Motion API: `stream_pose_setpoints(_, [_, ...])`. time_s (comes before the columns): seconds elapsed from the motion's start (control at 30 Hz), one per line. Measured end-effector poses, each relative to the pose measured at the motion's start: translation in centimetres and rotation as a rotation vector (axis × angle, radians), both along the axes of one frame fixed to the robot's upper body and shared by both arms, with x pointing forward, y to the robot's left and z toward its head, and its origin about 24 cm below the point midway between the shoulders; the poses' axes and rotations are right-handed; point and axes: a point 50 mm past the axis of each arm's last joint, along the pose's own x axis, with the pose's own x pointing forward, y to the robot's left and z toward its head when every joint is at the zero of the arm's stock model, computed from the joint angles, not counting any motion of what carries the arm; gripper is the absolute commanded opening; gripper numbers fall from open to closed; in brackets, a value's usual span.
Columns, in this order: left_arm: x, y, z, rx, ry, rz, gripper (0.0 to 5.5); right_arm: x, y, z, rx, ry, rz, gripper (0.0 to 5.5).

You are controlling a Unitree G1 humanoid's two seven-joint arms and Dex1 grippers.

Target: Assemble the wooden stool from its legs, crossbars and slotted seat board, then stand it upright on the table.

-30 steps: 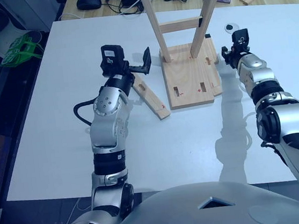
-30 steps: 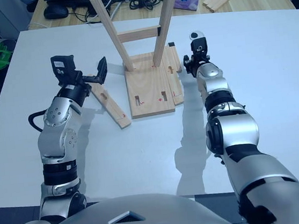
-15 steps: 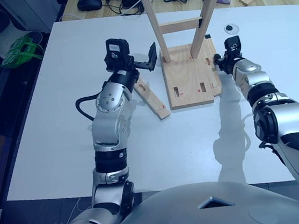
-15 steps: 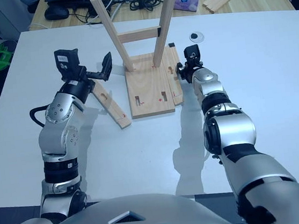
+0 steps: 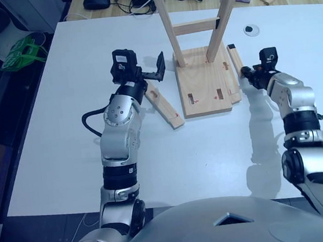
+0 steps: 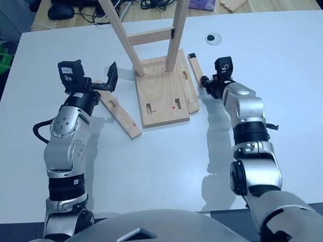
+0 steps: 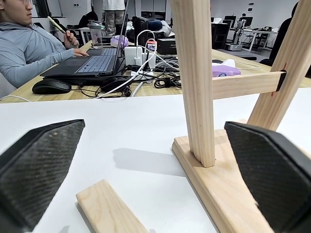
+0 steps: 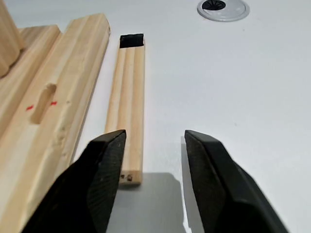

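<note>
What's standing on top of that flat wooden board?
Two legs joined by a crossbar stand at the far end of the seat board. Whether their feet sit in slots is hidden.

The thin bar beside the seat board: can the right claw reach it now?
Probably yes. The right claw stands open at the near end of the thin bar, with nothing between. The bar lies toward one finger, so a small sideways shift may help.

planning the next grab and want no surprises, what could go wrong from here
The loose crossbar lies off-centre in the open right claw, close to one finger; closing may shove it away from the slotted piece rather than grip it. The open left claw hovers by the upright legs; a bump could loosen them.
</note>
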Motion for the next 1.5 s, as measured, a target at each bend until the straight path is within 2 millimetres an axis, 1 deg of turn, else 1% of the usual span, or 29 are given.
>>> stream_pose_setpoints(0.07, [0.0,0.1,0.0,-0.002,-0.005,0.01,5.4,-2.4,-0.1,0.5,-0.006,0.03,0.0,2.25])
stream_pose_setpoints(0.1, [-0.1,0.3,-0.1,-0.003,-0.007,0.018,5.4,-3.9,-0.1,0.9,-0.017,0.057,0.005,2.25])
stream_pose_setpoints(0.17, [-0.3,0.8,-0.5,0.001,0.006,0.051,5.4,-6.6,-0.8,1.7,-0.049,0.116,0.013,2.25])
stream_pose_setpoints(0.2, [-0.4,1.0,-0.7,0.004,0.011,0.062,5.4,-7.5,-1.2,2.1,-0.066,0.131,0.015,2.25])
stream_pose_setpoints(0.27, [-0.8,1.6,-1.1,0.003,0.015,0.092,5.4,-9.8,-2.5,4.1,-0.147,0.124,0.016,2.25])
stream_pose_setpoints(0.3, [-1.1,1.8,-1.5,0.005,0.026,0.107,5.4,-10.5,-2.9,5.2,-0.213,0.092,0.022,2.25])
stream_pose_setpoints(0.33, [-1.3,1.9,-1.7,0.009,0.034,0.114,5.4,-10.7,-3.0,6.3,-0.266,0.053,0.035,2.25])
stream_pose_setpoints(0.4, [-1.5,2.0,-1.9,0.008,0.04,0.12,5.4,-10.7,-1.6,7.9,-0.295,-0.058,0.068,2.25])
stream_pose_setpoints(0.43, [-1.6,2.0,-1.9,0.008,0.04,0.121,5.4,-10.8,-0.3,8.5,-0.266,-0.111,0.098,2.25])
stream_pose_setpoints(0.47, [-1.6,2.0,-1.9,0.008,0.04,0.122,5.4,-10.8,0.4,8.6,-0.24,-0.129,0.11,2.25])
stream_pose_setpoints(0.5, [-1.6,2.0,-1.9,0.008,0.042,0.122,5.4,-10.8,1.0,8.3,-0.208,-0.127,0.12,2.25])
stream_pose_setpoints(0.57, [-1.6,2.0,-1.9,0.009,0.042,0.118,5.4,-10.5,1.3,7.7,-0.19,-0.139,0.11,2.25])
stream_pose_setpoints(0.63, [-1.6,2.0,-1.9,0.013,0.041,0.108,5.4,-9.8,1.5,5.7,-0.183,-0.108,0.069,2.25])
stream_pose_setpoints(0.73, [-1.4,2.1,-1.8,0.023,0.04,0.088,5.4,-9.6,2.1,4.3,-0.198,-0.121,0.04,2.25])
stream_pose_setpoints(0.8, [-1.3,2.0,-1.7,0.028,0.035,0.069,5.4,-9.4,2.0,3.4,-0.256,-0.153,-0.006,2.25])
stream_pose_setpoints(0.9, [-1.2,2.3,-1.6,0.044,0.034,0.066,5.4,-10.3,2.0,2.0,-0.269,-0.137,-0.021,2.25])
stream_pose_setpoints(0.97, [-1.2,2.5,-1.7,0.052,0.037,0.063,5.4,-11.6,1.3,1.1,-0.28,-0.096,-0.036,2.25])
stream_pose_setpoints(1.0, [-1.2,2.6,-1.7,0.055,0.037,0.064,5.4,-12.5,0.5,0.4,-0.287,-0.054,-0.052,2.25])
stream_pose_setpoints(1.1, [-1.2,2.6,-1.7,0.055,0.038,0.062,5.4,-13.2,0.1,-0.7,-0.223,-0.004,-0.064,2.25])
stream_pose_setpoints(1.2, [-1.2,2.5,-1.8,0.055,0.05,0.055,5.4,-13.2,0.3,-1.3,-0.128,0.005,-0.088,2.25])
stream_pose_setpoints(1.33, [-1.2,2.5,-1.8,0.059,0.058,0.04,5.4,-12.9,0.8,-1.6,-0.076,0.01,-0.1,2.25])
stream_pose_setpoints(1.43, [-1.2,2.5,-1.7,0.06,0.059,0.032,5.4,-11.7,2.0,-1.7,-0.057,0.006,-0.093,2.25])
stream_pose_setpoints(1.5, [-1.1,2.4,-1.6,0.061,0.055,0.026,5.4,-11.2,2.4,-1.7,-0.046,0.006,-0.115,2.25])
